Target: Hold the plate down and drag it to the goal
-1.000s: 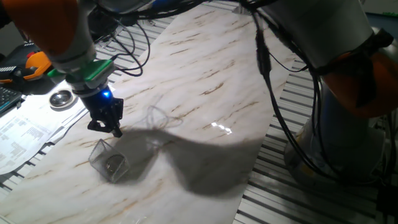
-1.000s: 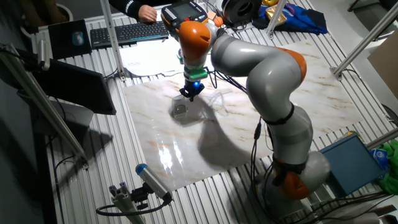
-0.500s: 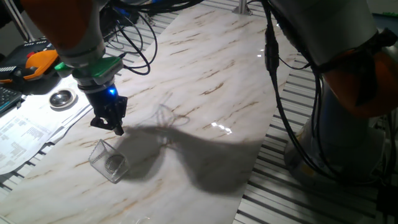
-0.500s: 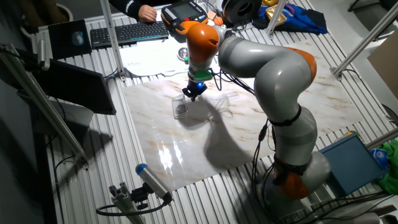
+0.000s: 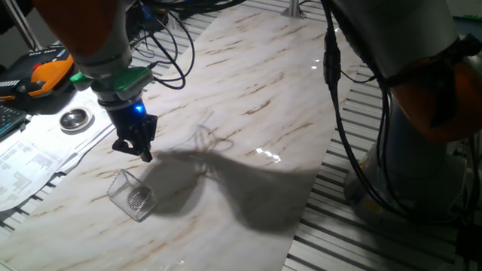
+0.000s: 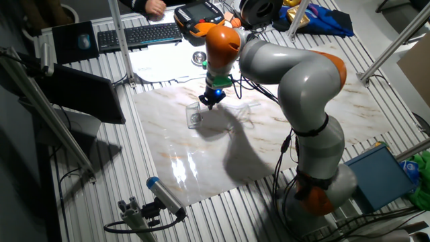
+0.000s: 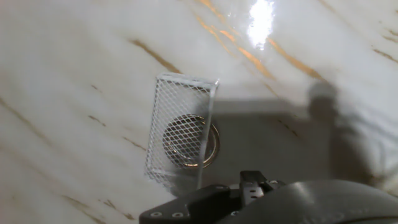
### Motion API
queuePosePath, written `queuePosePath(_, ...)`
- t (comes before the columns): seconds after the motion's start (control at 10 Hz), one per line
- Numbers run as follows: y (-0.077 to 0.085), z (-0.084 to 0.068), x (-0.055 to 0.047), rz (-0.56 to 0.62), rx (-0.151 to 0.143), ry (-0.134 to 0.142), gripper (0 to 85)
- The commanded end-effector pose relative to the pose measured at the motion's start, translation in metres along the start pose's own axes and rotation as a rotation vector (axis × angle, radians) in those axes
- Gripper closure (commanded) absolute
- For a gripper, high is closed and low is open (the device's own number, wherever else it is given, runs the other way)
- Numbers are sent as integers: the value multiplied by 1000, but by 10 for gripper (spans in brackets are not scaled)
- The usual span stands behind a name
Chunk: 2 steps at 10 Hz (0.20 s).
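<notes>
The plate (image 5: 138,198), a small shiny silver disc, lies flat on the marble inside the goal (image 5: 128,193), a small wire mesh box. In the hand view the plate (image 7: 198,144) shows through the mesh of the goal (image 7: 180,112). My gripper (image 5: 144,154) hangs above the table, up and to the right of the box, touching neither. Its fingers are together and hold nothing. In the other fixed view the gripper (image 6: 209,103) is just right of the goal (image 6: 194,117).
A larger round silver dish (image 5: 75,119) sits on papers left of the marble slab (image 5: 248,98). An orange teach pendant (image 6: 195,15) and a keyboard (image 6: 138,33) lie at the back. A blue box (image 6: 376,171) stands beside the robot base.
My gripper has stayed almost still near the mesh box. The plate stays inside the box, and the box has not moved.
</notes>
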<state>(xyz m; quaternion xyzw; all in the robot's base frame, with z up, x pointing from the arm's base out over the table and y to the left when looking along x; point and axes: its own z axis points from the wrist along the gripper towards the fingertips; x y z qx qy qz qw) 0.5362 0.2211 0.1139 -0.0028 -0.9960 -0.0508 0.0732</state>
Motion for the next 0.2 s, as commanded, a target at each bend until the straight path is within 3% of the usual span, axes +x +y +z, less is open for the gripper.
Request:
queuePosePath(0.0,1,1,0,5,0,3,850)
queuePosePath(0.1,2,1,0,12,-2,4,850)
